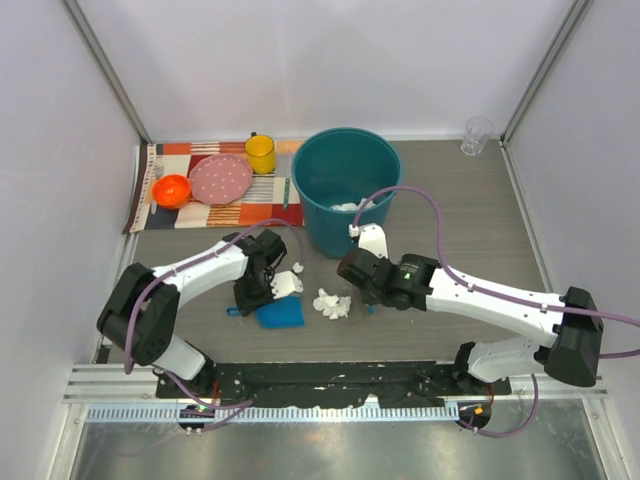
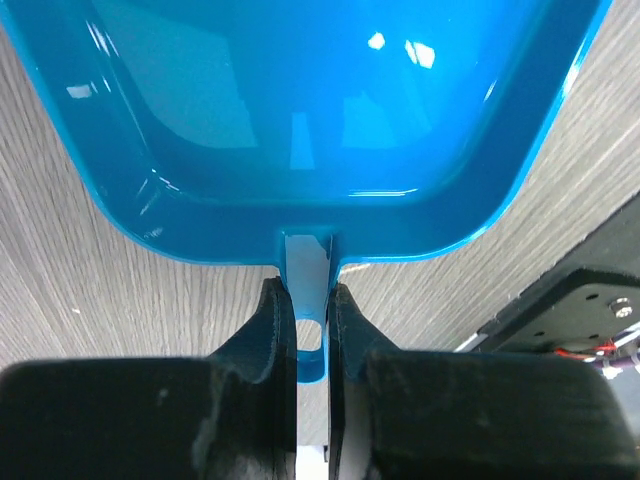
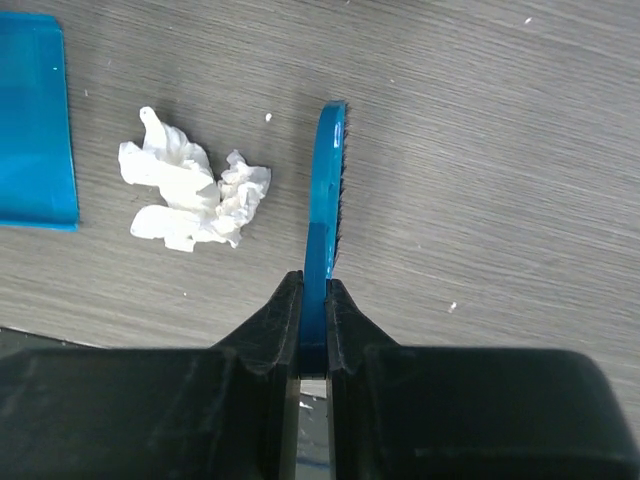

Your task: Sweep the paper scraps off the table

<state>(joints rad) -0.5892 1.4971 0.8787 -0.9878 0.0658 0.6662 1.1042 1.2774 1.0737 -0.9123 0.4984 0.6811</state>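
Observation:
A small pile of crumpled white paper scraps (image 1: 332, 304) lies on the dark wood-grain table (image 1: 470, 230), between my two grippers. It also shows in the right wrist view (image 3: 190, 195). My left gripper (image 2: 311, 290) is shut on the handle of a blue dustpan (image 2: 300, 110). The dustpan (image 1: 281, 313) rests on the table just left of the scraps, and its inside looks empty. My right gripper (image 3: 316, 282) is shut on a blue hand brush (image 3: 327, 180), which stands just right of the scraps. The dustpan's edge (image 3: 35, 120) shows at far left there.
A teal bucket (image 1: 345, 185) with white paper inside stands behind the scraps. A striped placemat (image 1: 160, 215) at the back left holds an orange bowl (image 1: 171, 189), a pink plate (image 1: 220, 178) and a yellow cup (image 1: 260, 153). A clear glass (image 1: 477, 135) stands at the back right.

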